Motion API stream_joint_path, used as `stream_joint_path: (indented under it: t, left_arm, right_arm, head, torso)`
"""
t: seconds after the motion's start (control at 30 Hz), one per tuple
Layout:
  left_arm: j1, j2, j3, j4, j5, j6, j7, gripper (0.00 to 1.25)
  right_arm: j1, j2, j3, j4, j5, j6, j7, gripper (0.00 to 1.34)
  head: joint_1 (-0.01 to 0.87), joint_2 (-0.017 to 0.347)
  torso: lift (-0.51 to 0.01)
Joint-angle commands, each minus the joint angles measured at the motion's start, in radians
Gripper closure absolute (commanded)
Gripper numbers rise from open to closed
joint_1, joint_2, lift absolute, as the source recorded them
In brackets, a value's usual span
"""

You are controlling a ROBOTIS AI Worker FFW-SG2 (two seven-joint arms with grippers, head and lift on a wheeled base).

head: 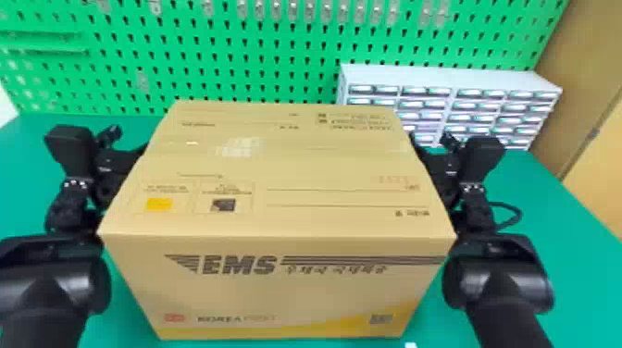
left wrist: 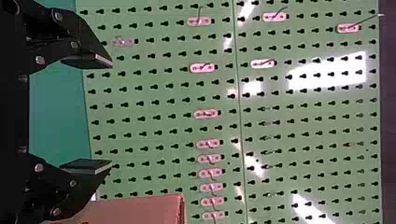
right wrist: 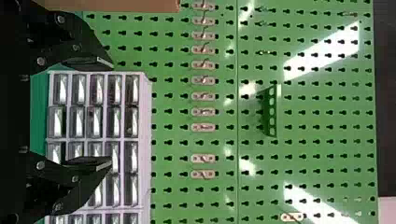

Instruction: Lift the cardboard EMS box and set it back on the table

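Note:
The closed cardboard EMS box (head: 273, 287) stands upright between the two arms in the head view, its printed front facing me. Along its left side is my left gripper (head: 118, 162), partly hidden by the box; my right gripper (head: 437, 162) is likewise at the right side. In the left wrist view the left gripper (left wrist: 111, 114) is open with nothing between its fingers, and part of the box (left wrist: 140, 210) lies beside one finger. The right wrist view has the right gripper (right wrist: 112, 112) open too, a strip of the box (right wrist: 116, 4) beside it. Whether the box touches the table is unclear.
The green table (head: 550, 199) extends around the box. A green pegboard (head: 259, 55) with small hooks rises behind it. At the back right stands a white cabinet of small drawers (head: 463, 78), with a wooden panel (head: 587, 78) farther right.

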Motion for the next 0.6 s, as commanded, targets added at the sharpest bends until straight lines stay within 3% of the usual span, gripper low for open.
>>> stream_joint_path:
  t: [0.0, 0.57]
  left_arm:
    - [-0.008, 0.000, 0.007, -0.033, -0.011, 0.022, 0.000, 0.49]
    - [-0.018, 0.000, 0.010, -0.063, -0.019, 0.036, 0.003, 0.49]
  right_arm:
    - [-0.003, 0.000, 0.002, -0.047, 0.010, 0.033, 0.000, 0.54]
    - [-0.007, -0.002, 0.005, -0.095, 0.019, 0.062, 0.000, 0.54]
  head:
    - [0.678, -0.015]
    - [0.678, -0.015]
  torso:
    - [-0.090]
    - [-0.090]
